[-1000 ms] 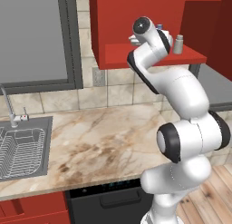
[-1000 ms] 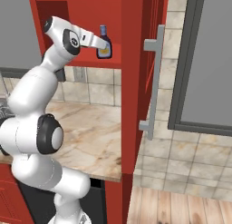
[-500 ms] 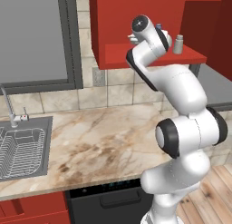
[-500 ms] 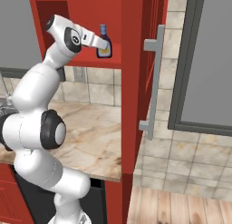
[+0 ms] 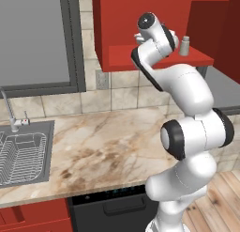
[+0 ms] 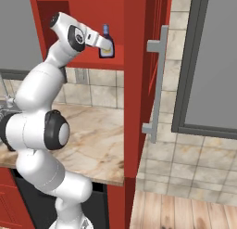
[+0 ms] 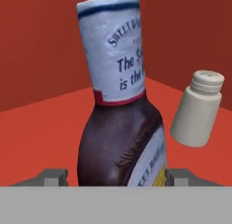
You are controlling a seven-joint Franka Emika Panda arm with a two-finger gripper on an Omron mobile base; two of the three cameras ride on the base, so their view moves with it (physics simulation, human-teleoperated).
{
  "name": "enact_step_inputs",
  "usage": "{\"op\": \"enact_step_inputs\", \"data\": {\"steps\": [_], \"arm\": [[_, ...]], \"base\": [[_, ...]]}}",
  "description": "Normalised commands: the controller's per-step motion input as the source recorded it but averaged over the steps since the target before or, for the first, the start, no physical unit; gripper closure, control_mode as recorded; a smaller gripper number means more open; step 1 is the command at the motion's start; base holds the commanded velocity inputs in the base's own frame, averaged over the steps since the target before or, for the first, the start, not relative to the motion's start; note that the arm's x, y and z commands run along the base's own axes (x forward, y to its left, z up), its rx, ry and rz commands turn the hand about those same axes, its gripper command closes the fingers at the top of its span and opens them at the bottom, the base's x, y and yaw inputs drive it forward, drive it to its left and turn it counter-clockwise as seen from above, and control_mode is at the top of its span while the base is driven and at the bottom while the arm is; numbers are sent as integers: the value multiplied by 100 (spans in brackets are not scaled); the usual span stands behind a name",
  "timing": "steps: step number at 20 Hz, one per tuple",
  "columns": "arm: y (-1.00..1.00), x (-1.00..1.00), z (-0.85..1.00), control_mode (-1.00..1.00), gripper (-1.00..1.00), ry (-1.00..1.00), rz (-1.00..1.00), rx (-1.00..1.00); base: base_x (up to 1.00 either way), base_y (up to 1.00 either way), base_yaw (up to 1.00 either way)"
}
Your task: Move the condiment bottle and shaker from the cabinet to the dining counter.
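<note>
The gripper has its two fingertips spread either side of the condiment bottle; whether they touch its body cannot be told. The bottle stands on the floor of the open red cabinet, with the shaker just beside it, apart from it. The right base view shows the gripper low against the bottle. The left base view shows the shaker on the shelf, past the arm's wrist.
</note>
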Motion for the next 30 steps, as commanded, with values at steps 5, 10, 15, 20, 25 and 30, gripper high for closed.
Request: {"op": "enact_step_inputs", "data": {"steps": [5,10,15,20,25,30], "arm": [[-19,0,-10,-100,100,0,0,2],[-20,0,-17,-100,100,-1,0,1],[-19,-7,-30,-100,100,-5,-1,0],[-8,-49,-4,-100,100,0,0,0],[0,-72,0,-100,100,-3,2,0],[3,-57,0,-100,100,-7,11,0]], "base": [[0,0,0],[0,0,0],[0,0,0],[0,0,0],[0,0,0],[0,0,0]]}}
